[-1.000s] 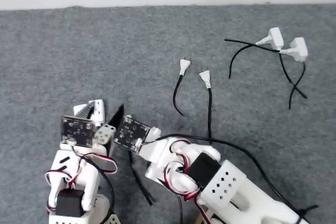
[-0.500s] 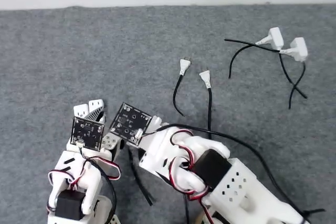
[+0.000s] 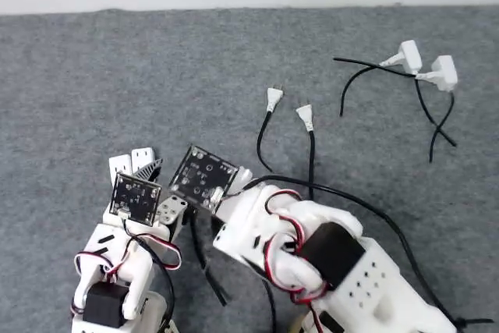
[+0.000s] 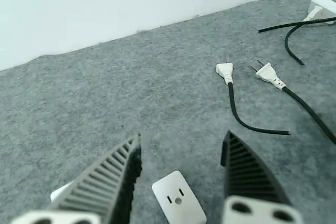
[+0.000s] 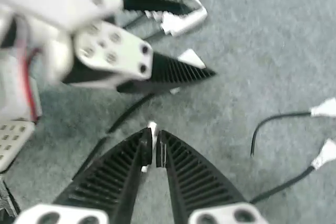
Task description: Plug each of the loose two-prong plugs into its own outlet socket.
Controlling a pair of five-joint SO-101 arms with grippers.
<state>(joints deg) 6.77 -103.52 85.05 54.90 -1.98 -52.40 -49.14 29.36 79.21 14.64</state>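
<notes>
Two loose white two-prong plugs (image 3: 273, 99) (image 3: 306, 117) with short black cords lie mid-table, also seen ahead in the left wrist view (image 4: 224, 70) (image 4: 268, 72). Two white outlet sockets (image 3: 121, 166) (image 3: 143, 158) lie near the front left. My left gripper (image 4: 182, 139) stands open over one socket (image 4: 178, 203), which lies between its fingers. Right beside it, my right gripper (image 5: 155, 135) is shut on a small white plug (image 5: 152, 127). That plug's black cord (image 3: 207, 267) trails back toward the arms.
At the back right lie two more white plug bodies (image 3: 405, 56) (image 3: 443, 73) with crossing black cords. The grey carpet (image 3: 117, 76) has free room at the left and middle. A white wall runs along the far edge.
The right arm has risen, staying close beside the left gripper. The left gripper has shifted slightly right over the sockets.
</notes>
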